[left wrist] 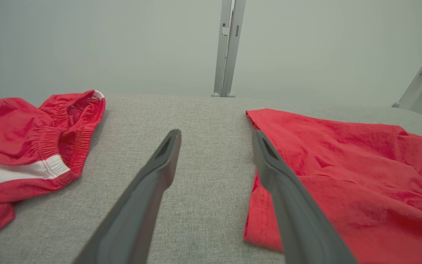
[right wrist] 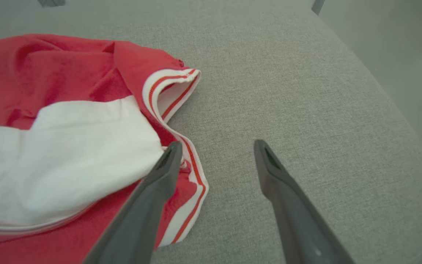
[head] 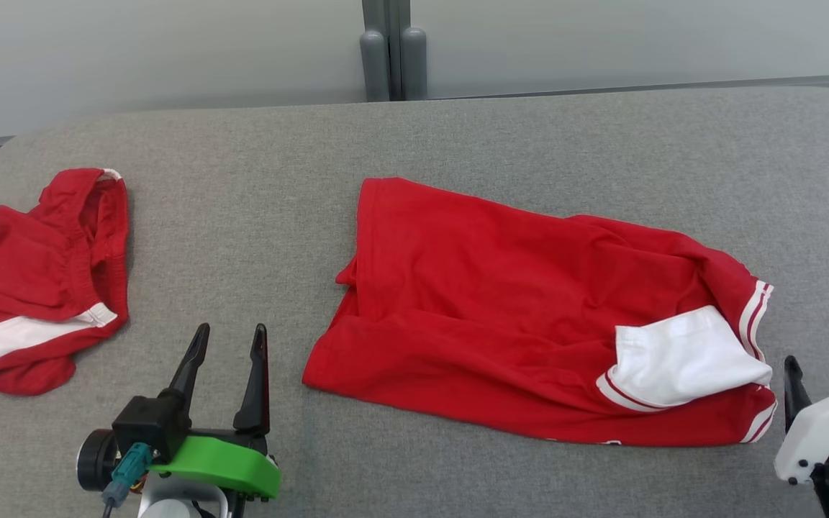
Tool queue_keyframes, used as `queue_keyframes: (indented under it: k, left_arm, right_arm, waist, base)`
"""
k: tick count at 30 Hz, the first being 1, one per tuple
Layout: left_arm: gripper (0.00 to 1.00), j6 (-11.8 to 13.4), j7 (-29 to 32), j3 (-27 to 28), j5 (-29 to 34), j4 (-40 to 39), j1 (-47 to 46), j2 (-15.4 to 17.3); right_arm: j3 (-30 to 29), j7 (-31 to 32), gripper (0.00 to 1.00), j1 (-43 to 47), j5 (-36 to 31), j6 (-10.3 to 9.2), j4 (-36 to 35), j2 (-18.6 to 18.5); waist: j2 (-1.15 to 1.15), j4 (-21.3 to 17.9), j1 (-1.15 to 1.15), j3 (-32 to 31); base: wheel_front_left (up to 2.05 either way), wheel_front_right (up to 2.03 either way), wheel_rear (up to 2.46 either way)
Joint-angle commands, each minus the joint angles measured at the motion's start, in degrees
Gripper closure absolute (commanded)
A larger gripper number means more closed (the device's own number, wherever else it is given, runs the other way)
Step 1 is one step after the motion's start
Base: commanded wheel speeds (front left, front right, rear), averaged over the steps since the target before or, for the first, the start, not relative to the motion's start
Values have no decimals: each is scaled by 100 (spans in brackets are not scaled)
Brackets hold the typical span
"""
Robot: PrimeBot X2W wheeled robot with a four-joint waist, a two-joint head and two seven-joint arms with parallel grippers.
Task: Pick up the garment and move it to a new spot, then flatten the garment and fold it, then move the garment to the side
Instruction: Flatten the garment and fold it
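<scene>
Lying across the middle and right of the surface, the red garment (head: 501, 309) is looking like a sports top. It is mostly flat but is wrinkling toward its right end. There a white sleeve (head: 681, 356) is folding back over the red cloth, and white bands with red stripes (head: 756, 316) are edging the openings. Its plain straight hem is facing left. A 2nd red piece, shorts (head: 40, 280) with a white band and a gathered waist, is sitting bunched at the far left, well apart from the garment.

Both are resting on a gray woven surface (head: 458, 137) with rounded corners. Behind it a pale wall is running across, with a gray post (head: 393, 50) standing at the back edge.

The left gripper (head: 232, 329) is hovering at the near edge between the 2 pieces, its 2 fingers spread wide and holding nothing. The right gripper (head: 820, 365) is sitting just beside the garment's striped right end, its fingers also spread wide and empty. In the right wrist view 1 finger (right wrist: 152, 190) is crossing the striped edge, but I cannot tell whether it is touching the cloth.
</scene>
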Motion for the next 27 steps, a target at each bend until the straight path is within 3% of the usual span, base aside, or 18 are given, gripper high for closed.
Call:
queue_keyframes:
  k: [1, 7, 16, 17, 18, 27]
  left_arm:
    - [0, -10, -3, -2, -37, 3, -35, 21]
    - [0, -10, -3, -23, 6, -9, -57, 21]
    - [0, -10, -3, -96, 70, -6, -158, 21]
    - [0, -10, -3, -104, 69, -2, -171, 22]
    - [0, -10, -3, -115, 69, -5, -192, 21]
    - [0, -10, -3, -173, 17, -80, -317, 21]
  right_arm:
    - [-5, 21, 0, -160, 139, -9, -61, 35]
    - [63, 214, 0, -661, 508, -10, 204, 66]
    - [206, 487, 0, -1624, 925, -9, 1464, -134]
    - [217, 424, 73, -1739, 928, -9, 1569, -198]
    - [215, 339, 100, -1871, 883, -9, 1663, -283]
    - [562, -454, 100, -3084, 211, -9, 2304, -594]
  waist:
    - [0, 14, 0, -7]
    - [0, 86, 0, 45]
    - [0, 271, 0, 283]
    - [0, 302, 0, 316]
    - [0, 335, 0, 358]
    - [0, 577, 0, 675]
  base:
    - [0, 0, 0]
    - [0, 0, 0]
    - [0, 0, 0]
    - [0, 0, 0]
    - [0, 0, 0]
    - [0, 0, 0]
